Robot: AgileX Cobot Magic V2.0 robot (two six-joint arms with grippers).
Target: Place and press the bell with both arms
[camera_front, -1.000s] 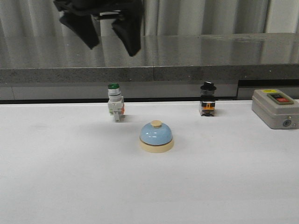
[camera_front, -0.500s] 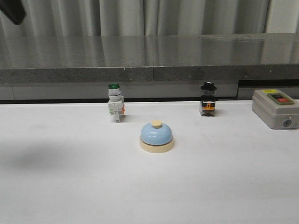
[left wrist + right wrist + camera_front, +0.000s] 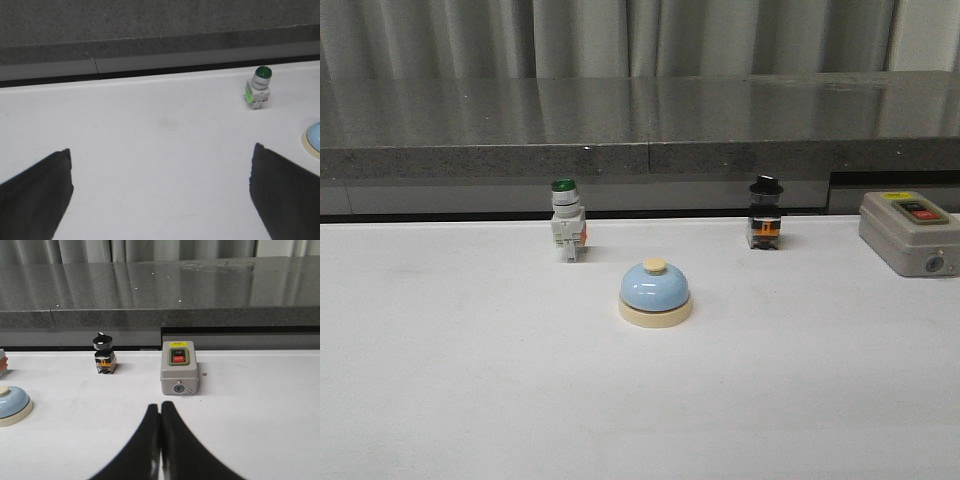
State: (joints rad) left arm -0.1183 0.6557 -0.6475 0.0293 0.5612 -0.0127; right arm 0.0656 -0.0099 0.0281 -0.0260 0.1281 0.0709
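Observation:
The light-blue dome bell (image 3: pixel 655 293) with its cream base and cream button stands upright on the white table, near the middle. Its edge shows in the left wrist view (image 3: pixel 313 140) and in the right wrist view (image 3: pixel 12 402). My left gripper (image 3: pixel 161 155) is open, its two black fingers wide apart over bare table, with nothing between them. My right gripper (image 3: pixel 160 407) is shut, fingertips pressed together and empty, with the bell off to one side of it. Neither arm shows in the front view.
A green-capped white pushbutton switch (image 3: pixel 566 221) stands behind the bell to the left. A black-knobbed selector switch (image 3: pixel 765 212) stands behind it to the right. A grey box with a red button (image 3: pixel 910 232) sits at the far right. A dark stone ledge (image 3: pixel 640 150) borders the table's back.
A black gripper hung at the top left of the front view a second ago. It moved off to the left and has left that view. The bell has not moved.

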